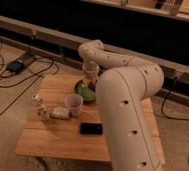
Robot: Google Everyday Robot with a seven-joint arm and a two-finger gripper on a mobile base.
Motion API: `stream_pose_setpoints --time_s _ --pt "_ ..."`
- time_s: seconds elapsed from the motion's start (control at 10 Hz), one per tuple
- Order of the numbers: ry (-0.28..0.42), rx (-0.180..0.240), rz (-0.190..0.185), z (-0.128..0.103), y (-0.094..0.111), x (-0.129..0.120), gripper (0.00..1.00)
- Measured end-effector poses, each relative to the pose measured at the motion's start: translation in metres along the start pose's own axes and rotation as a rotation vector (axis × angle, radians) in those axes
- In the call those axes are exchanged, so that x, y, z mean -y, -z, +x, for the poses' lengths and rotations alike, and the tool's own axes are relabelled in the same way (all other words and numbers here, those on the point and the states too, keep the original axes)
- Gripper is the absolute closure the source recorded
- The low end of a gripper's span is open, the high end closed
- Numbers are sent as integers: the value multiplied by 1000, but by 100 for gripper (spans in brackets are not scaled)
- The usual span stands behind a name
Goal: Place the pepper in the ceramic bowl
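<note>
Claw (89, 84) hangs above ceramic bowl (84, 92) near tabletop (63, 137) far edge; grip state indiscernible, pepper unseen. Risk: off-centre release, pepper bouncing off rim toward white cup (74, 104).

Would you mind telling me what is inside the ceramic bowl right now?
The ceramic bowl shows a glossy green inside, and no pepper can be made out there. The gripper hangs right above its far side and the arm covers its right part, so anything lying there is hidden.
</note>
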Motion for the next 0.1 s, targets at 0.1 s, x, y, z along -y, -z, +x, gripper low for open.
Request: stream_pose_setpoints --time_s 0.1 --pt "-3 -7 -7 3 -3 0 70"
